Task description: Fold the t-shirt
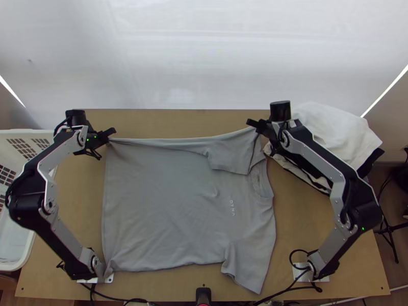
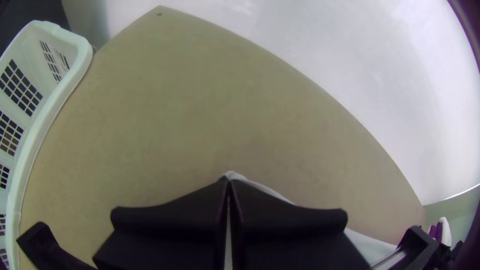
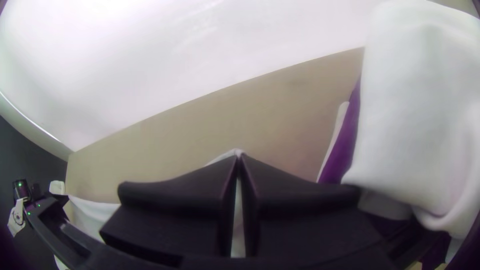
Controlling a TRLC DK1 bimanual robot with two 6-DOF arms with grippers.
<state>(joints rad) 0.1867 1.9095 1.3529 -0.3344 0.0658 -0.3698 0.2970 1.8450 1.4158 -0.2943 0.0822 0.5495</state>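
A grey t-shirt lies on the table, its neckline to the right and its near sleeve spread toward the table's near edge. Its far edge is raised between the grippers, and the far sleeve hangs folded over onto the body. My left gripper is shut on the hem's far corner; in the left wrist view the left gripper has cloth at its closed tips. At the far sleeve and shoulder my right gripper is shut on the shirt; cloth pokes out past the right gripper in the right wrist view.
A white laundry basket stands at the left edge. White and dark cloths lie piled at the back right, close beside the right gripper. A white wall or screen rises behind the table.
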